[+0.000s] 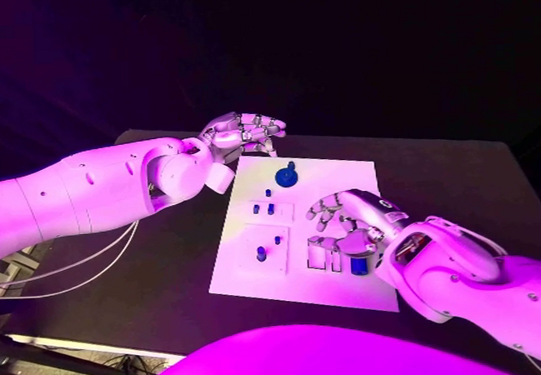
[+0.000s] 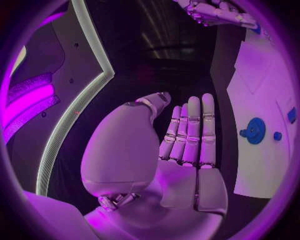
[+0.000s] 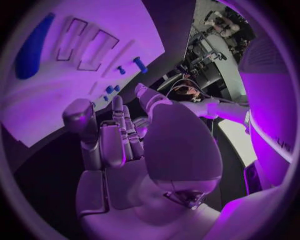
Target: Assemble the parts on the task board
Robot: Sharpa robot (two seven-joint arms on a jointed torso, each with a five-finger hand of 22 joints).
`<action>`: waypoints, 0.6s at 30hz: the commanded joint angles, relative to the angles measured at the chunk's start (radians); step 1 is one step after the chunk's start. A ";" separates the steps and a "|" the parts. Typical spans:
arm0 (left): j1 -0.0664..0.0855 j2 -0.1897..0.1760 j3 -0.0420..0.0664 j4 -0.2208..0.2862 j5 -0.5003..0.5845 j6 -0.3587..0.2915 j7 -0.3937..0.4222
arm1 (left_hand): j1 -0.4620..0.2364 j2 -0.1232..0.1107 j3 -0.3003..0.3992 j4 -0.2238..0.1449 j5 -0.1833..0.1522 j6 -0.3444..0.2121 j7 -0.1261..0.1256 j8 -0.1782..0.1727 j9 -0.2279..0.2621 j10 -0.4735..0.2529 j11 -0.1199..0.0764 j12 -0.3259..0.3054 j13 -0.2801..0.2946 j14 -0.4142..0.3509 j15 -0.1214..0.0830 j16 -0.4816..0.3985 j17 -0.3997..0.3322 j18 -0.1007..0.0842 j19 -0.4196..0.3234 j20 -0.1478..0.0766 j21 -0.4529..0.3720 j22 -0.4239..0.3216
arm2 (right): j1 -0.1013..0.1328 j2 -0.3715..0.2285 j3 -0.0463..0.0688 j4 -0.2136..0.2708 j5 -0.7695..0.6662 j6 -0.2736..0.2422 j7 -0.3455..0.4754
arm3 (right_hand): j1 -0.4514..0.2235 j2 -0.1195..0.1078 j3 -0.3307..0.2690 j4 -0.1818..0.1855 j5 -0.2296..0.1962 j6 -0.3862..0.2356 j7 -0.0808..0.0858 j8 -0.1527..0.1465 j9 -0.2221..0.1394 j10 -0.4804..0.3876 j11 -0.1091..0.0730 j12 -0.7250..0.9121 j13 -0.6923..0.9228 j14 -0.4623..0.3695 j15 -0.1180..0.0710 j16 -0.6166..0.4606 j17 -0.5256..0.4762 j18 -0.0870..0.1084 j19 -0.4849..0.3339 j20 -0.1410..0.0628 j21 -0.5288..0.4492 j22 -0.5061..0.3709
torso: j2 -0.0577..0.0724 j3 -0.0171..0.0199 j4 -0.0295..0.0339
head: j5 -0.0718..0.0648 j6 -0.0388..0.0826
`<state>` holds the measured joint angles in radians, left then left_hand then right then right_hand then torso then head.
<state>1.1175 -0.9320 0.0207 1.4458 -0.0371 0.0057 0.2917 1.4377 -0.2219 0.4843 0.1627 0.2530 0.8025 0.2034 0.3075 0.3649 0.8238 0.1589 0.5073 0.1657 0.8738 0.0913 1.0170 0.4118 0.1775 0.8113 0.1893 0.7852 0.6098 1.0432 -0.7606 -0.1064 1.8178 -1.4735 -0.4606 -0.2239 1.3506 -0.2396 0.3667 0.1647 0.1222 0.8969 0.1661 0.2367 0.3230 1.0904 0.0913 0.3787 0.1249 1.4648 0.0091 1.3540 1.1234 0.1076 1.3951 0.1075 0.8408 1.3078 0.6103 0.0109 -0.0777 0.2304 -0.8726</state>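
White and flat, the task board (image 1: 307, 236) lies in the middle of the head view on the black desk (image 1: 463, 179). A round blue part (image 1: 287, 177) with a small knob sits near the board's upper edge. Below it, two small blue pegs (image 1: 263, 209) stand side by side in the board's left half, and another small blue piece (image 1: 262, 255) stands lower down in a square recess. A longer blue part (image 1: 360, 265) lies at the board's lower right, beside two rectangular slots (image 1: 324, 258).

At upper centre of the head view, the left robot hand (image 1: 245, 132) hangs just beyond the board's upper left corner, fingers extended and holding nothing. The right robot hand (image 1: 348, 222) hovers over the board's right half near the slots, fingers spread apart and empty.
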 commanded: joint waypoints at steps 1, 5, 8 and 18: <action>0.001 0.000 0.001 0.000 -0.001 0.011 0.013 | -0.001 0.007 -0.008 -0.001 0.002 -0.007 0.011 0.004 -0.002 -0.007 0.000 -0.001 -0.002 -0.007 0.003 -0.004 -0.001 0.005 0.010 0.001 -0.001 0.000 | 0.025 -0.078 0.003 0.039 0.295 -0.018 0.085 | 0.005 0.011 -0.007 0.018 -0.002 0.017 -0.006 0.013 0.003 0.057 -0.014 0.053 0.031 0.020 -0.011 0.014 0.015 -0.001 0.015 -0.006 0.036 0.117 | -0.009 -0.0011 -0.0118 | -0.022 0.000; 0.001 0.000 0.001 -0.002 0.000 0.006 0.020 | -0.001 0.007 -0.008 -0.001 0.002 -0.007 0.011 0.004 -0.002 -0.007 0.000 -0.001 -0.002 -0.007 0.003 -0.004 -0.001 0.005 0.010 0.001 -0.001 0.000 | 0.049 -0.169 0.005 0.061 0.407 0.017 0.078 | -0.034 0.020 -0.079 0.088 -0.003 0.022 -0.037 0.076 0.029 0.073 -0.046 0.357 0.274 0.037 -0.037 0.048 0.068 -0.015 0.044 -0.032 0.124 0.139 | -0.017 -0.0024 -0.0198 | -0.056 0.000; 0.000 0.000 0.000 -0.002 0.001 0.003 0.024 | -0.002 0.007 -0.008 0.000 0.002 -0.008 0.011 0.004 -0.002 -0.007 0.000 0.000 -0.002 -0.007 0.003 -0.004 -0.001 0.005 0.010 0.001 -0.001 0.000 | 0.057 -0.224 0.005 0.065 0.446 0.034 0.057 | -0.049 0.043 -0.148 0.118 -0.003 0.011 -0.049 0.144 0.066 0.180 -0.050 0.836 0.867 0.050 -0.047 0.084 0.126 -0.023 0.061 -0.037 0.184 0.150 | -0.021 -0.0030 -0.0261 | -0.079 0.000; 0.000 -0.002 0.000 -0.001 0.004 -0.001 0.030 | -0.002 0.007 -0.008 0.000 0.002 -0.008 0.011 0.004 -0.002 -0.007 0.000 0.000 -0.002 -0.007 0.003 -0.004 -0.001 0.005 0.010 0.001 -0.001 0.000 | 0.034 -0.299 0.001 0.077 0.332 0.066 -0.126 | -0.136 0.100 -0.310 0.129 -0.001 0.002 -0.057 0.216 0.103 0.346 -0.059 1.075 1.247 0.084 -0.046 0.175 0.324 -0.047 0.098 -0.041 0.356 0.184 | -0.028 -0.0032 -0.0395 | -0.119 0.000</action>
<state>1.1167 -0.9348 0.0204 1.4427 -0.0365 0.0025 0.3022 1.4378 -0.2219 0.4843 0.1627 0.2530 0.8025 0.2034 0.3075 0.3639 0.8239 0.1589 0.5073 0.1645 0.8737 0.0913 1.0170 0.4118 0.1776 0.8149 0.1929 0.7852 0.6099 1.0818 -1.0612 -0.1049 1.8926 -1.0929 -0.4275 -0.2580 1.2212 -0.1396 0.0672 0.2931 0.1236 0.9030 0.1114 0.4495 0.4253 1.4283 0.0318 1.4503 1.3083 1.4664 -0.0328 1.5266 1.3082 0.0763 1.4612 0.0663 1.1889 1.3075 0.5845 0.0086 -0.1120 0.1191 -0.8726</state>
